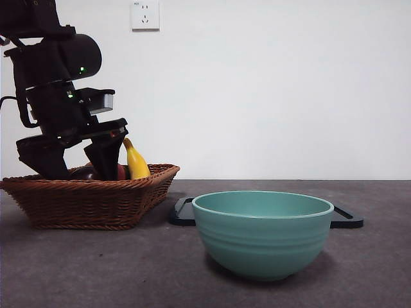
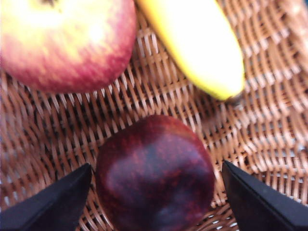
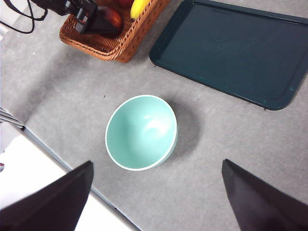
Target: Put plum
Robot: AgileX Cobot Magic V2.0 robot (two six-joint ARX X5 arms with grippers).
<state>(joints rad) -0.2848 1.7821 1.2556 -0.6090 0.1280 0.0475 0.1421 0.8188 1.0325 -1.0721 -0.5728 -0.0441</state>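
"How many fruits were in the basket (image 2: 269, 144)?"

"Three: one plum (image 2: 154, 173), one apple (image 2: 65, 43), one banana (image 2: 197, 45). My left claw (image 2: 154, 199) was spread wide around the plum. My right claw (image 3: 156, 199) hung wide apart above one green bowl (image 3: 141, 132) and one tray (image 3: 231, 50)."

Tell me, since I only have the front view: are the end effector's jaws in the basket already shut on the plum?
Observer: No. The left wrist view shows the left end effector open, one jaw on each side of the plum, with a gap at both.
Operator: What else is in that basket?
Observer: A red-yellow apple and a banana lie on the wicker beyond the plum.
Operator: And the other arm?
Observer: The right end effector hangs open high above the table, looking down on the teal bowl and the dark tray.
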